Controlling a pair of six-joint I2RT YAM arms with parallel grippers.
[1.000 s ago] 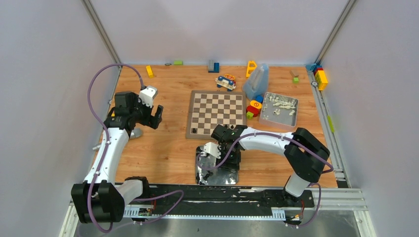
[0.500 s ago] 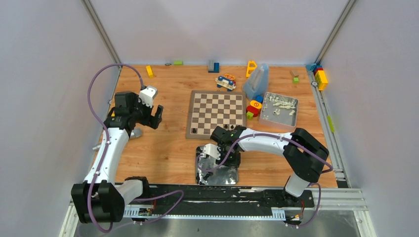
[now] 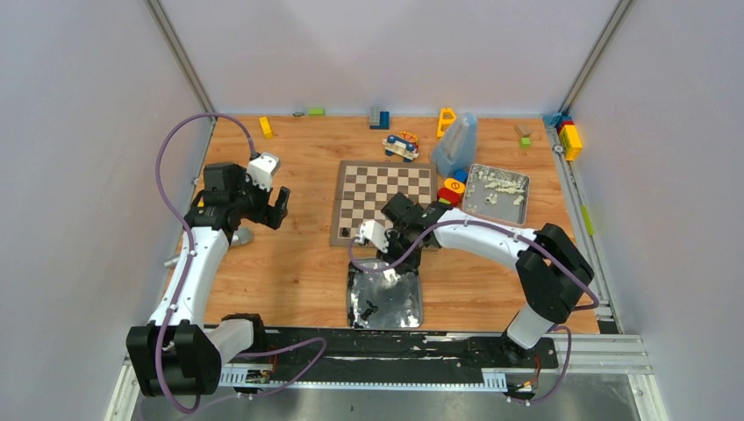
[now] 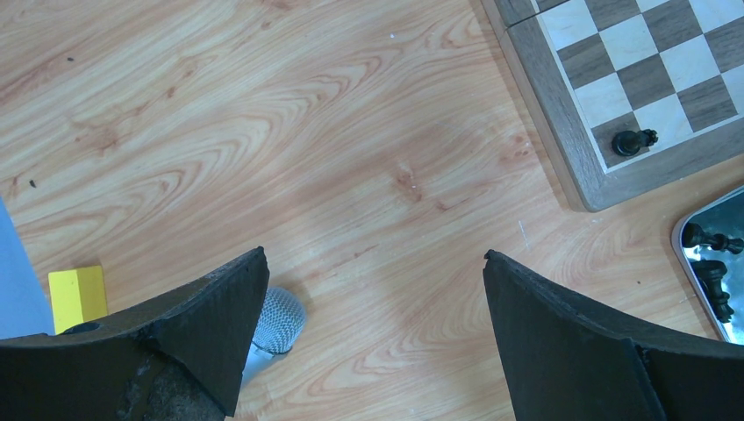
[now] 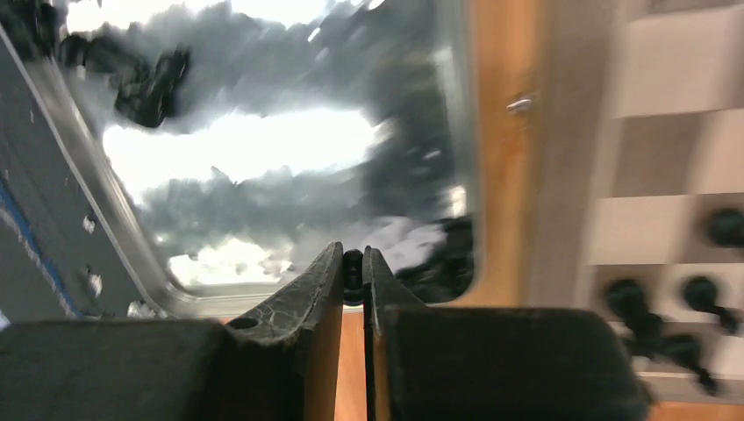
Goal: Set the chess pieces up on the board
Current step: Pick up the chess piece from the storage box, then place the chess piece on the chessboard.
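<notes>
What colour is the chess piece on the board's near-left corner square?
Black chess piece, on a dark-brown square; the left wrist view shows it best.

left claw [image 4: 373,259]: bare wood between your fingers and ahead, free to pass. grey mesh knob [image 4: 281,320] tucked just under the left fingertip, yellow block [image 4: 77,294] outside it. board [image 4: 561,132] corner ahead to the right, one black piece [image 4: 633,140] on its corner square. right claw [image 5: 353,253], pinching a held piece [image 5: 353,267]: silver tray [image 5: 263,149] ahead-left, board border close right, black pieces [image 5: 632,303] crowding the squares there.
</notes>
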